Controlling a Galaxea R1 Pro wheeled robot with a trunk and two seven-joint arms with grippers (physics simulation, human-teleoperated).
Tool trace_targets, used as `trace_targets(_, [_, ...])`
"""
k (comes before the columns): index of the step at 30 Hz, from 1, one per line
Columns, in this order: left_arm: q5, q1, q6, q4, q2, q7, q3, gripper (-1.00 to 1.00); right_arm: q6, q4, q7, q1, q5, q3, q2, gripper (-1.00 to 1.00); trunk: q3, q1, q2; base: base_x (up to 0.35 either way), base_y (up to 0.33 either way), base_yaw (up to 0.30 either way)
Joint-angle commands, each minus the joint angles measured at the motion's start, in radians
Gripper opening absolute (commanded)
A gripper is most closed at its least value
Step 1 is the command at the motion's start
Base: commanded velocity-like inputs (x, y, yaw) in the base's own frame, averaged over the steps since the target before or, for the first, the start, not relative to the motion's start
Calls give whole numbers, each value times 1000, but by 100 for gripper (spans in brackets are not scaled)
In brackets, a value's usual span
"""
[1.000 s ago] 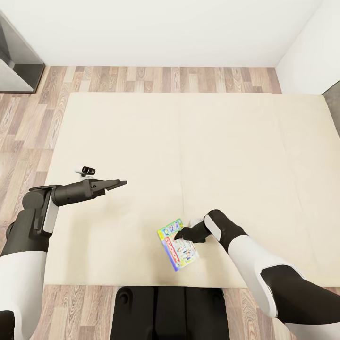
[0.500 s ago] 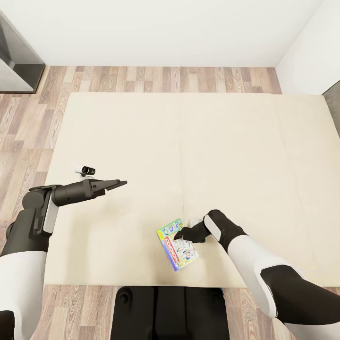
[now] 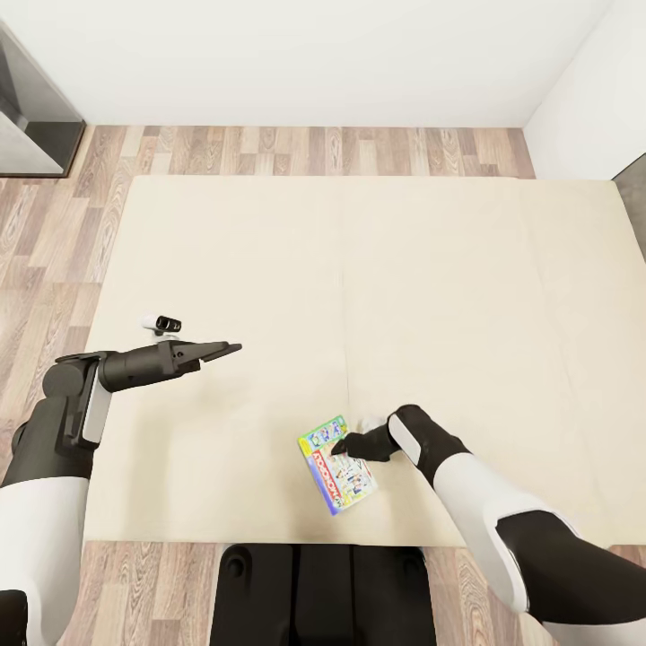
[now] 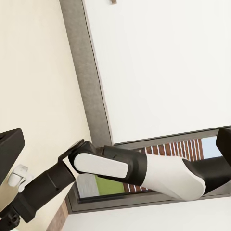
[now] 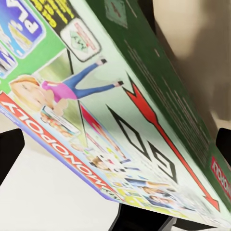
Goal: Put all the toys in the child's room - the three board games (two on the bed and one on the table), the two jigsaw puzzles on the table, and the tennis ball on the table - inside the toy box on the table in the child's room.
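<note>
— Where's the small flat board game [image 3: 337,464] with bright green, yellow and blue squares?

— Low in the middle of the frame, on the wide cream bed [image 3: 377,269], near its bottom edge.

— Held by the black right gripper [image 3: 339,446]?

— Touched at its upper right edge. Fingers closed on it or not: cannot tell.

— And the black left gripper [image 3: 235,346]?

— Left of middle, above the cream mattress, fingers apart, holding nothing.
</note>
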Motion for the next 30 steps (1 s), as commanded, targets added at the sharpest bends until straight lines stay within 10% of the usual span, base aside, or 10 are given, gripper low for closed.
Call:
trace_targets(1, [0,0,11,0,0,-4,0,100,0,-1,0,1,-5,8,-1,100,-1,1,-2,0,0,0])
trace_targets(30, [-11,0,11,0,7,-4,1,100,-11,-1,0,5,-7,8,1,100,-1,1,-2,0,0,0])
